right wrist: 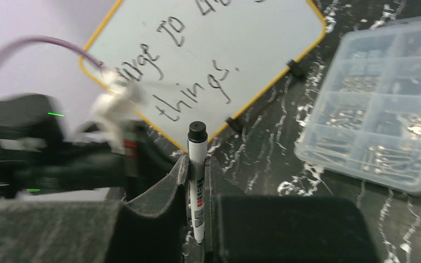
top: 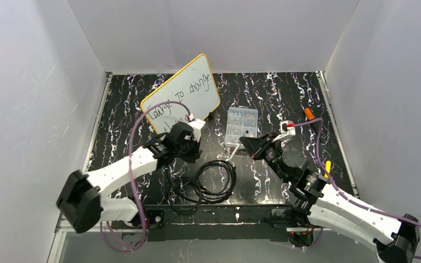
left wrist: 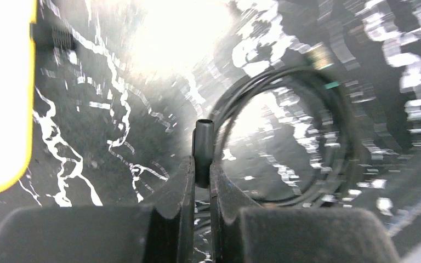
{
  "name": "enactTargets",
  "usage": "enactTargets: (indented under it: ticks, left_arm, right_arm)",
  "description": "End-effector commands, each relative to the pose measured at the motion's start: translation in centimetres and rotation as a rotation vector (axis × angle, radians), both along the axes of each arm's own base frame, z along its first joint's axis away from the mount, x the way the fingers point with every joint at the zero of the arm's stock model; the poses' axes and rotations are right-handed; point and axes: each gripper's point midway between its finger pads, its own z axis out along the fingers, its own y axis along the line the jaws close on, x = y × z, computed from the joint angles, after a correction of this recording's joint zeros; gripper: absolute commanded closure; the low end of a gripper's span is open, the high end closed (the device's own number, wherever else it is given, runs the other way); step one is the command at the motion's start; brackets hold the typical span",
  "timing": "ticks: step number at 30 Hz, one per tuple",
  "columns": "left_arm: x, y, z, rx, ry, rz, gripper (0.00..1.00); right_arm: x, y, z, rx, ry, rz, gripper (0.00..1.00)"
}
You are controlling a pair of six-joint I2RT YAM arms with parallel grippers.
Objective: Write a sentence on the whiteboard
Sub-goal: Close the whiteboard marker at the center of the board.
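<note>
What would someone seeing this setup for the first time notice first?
The yellow-rimmed whiteboard propped at the table's back left, with handwritten lettering across it, stands out first. In front, the right end effector grips a marker, and the left end effector pinches a dark tube near a black cable coil.

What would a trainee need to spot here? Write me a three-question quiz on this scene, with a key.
1. True or false: the whiteboard is blank.
2. The right hand is: A) open and empty; B) shut on the marker; C) resting on the whiteboard.
3. Which hand grips the small black tube?
Key: 1. False: the sentence is written on it. 2. B. 3. The left hand.
</note>
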Motion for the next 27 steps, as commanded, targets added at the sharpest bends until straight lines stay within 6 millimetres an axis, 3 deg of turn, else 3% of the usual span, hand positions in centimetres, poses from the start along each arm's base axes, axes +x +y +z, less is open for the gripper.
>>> enactTargets:
  ticks: [1,3,5,12,18,27]
  left_arm:
    - [-2.0,-1.6,9.5,-0.213,-0.02,-0.091,1.0]
    - [-2.9,-1.7,11.8,-0.253,-0.041,-0.162,1.0]
    - [-4.2,-2.0,12.7,-0.292,-0.06,-0.263,1.0]
    - [-7.3,-3.7,12.9,-0.456,-0.063,-0.439,1.0]
    - [-6.9,-4.3,12.7,-0.468,-0.013,-0.411,1.0]
    - [-7.3,-4.9,12.9,-0.512,-0.004,-0.426,1.0]
  right_arm:
    - [1.3,-1.7,-0.6,-0.044,0.032,-0.115,0.99]
    - [1.2,-1.2,-0.3,-0.019,0.023,-0.098,0.99]
    - [1.0,-0.5,0.5,0.021,0.003,-0.063,0.99]
    - [0.0,0.9,4.0,0.174,-0.104,0.032,0.99]
    - [-0.2,1.4,5.5,0.243,-0.147,0.058,0.99]
    - [-0.1,2.4,4.6,0.302,-0.121,0.086,0.99]
